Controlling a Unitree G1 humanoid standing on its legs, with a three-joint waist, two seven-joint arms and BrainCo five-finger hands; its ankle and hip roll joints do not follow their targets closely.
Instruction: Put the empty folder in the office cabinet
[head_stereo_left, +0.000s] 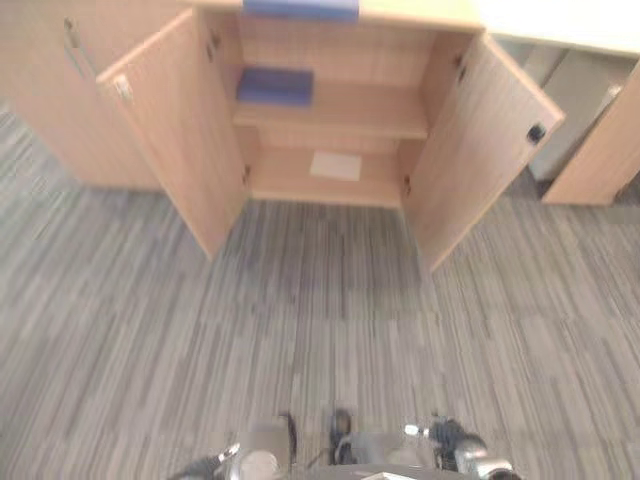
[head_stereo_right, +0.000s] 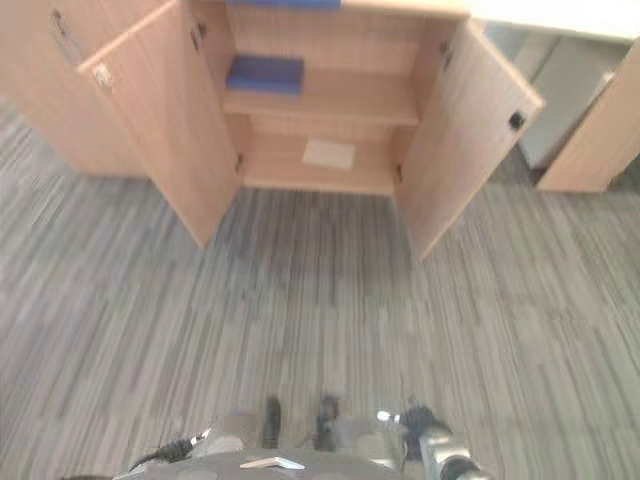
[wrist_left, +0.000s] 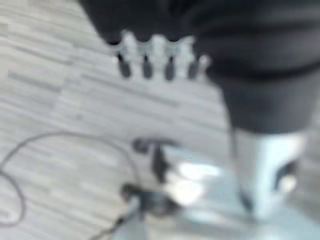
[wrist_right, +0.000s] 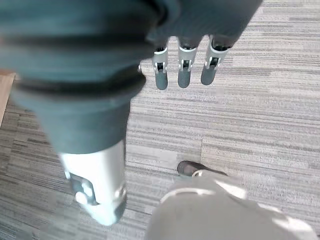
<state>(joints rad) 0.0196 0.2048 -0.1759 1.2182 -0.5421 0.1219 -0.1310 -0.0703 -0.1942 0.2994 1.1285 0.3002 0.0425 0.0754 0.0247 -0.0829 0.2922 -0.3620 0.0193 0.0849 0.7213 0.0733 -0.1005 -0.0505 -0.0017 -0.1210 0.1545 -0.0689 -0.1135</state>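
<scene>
**Cabinet open, folder on the middle shelf, both hands empty**

The office cabinet (head_stereo_left: 340, 110) stood at 12 o'clock in the head views with both doors swung wide, the left door (head_stereo_left: 175, 130) angled toward 10 o'clock and the right door (head_stereo_left: 480, 140) toward 2 o'clock. A blue folder (head_stereo_left: 275, 85) lay flat on the middle shelf (head_stereo_left: 350, 112), toward its left end. A second blue item (head_stereo_left: 300, 8) rested on the cabinet's top edge, directly above; it was too blurred to identify. On the bottom shelf lay 1 pale sheet (head_stereo_left: 335, 165), near the centre. Grey striped carpet (head_stereo_left: 300, 320) covered the floor in front, and a pale desk (head_stereo_left: 590, 30) ran off at 1 o'clock.

The left hand (wrist_left: 157, 57) hung over the carpet in its wrist view, fingers (wrist_left: 147, 62) straight and released, grasping nothing. The right hand (wrist_right: 185, 65) likewise hung above the carpet, its fingers (wrist_right: 182, 72) straight, relaxed and empty. Both hands were well apart from the cabinet.
</scene>
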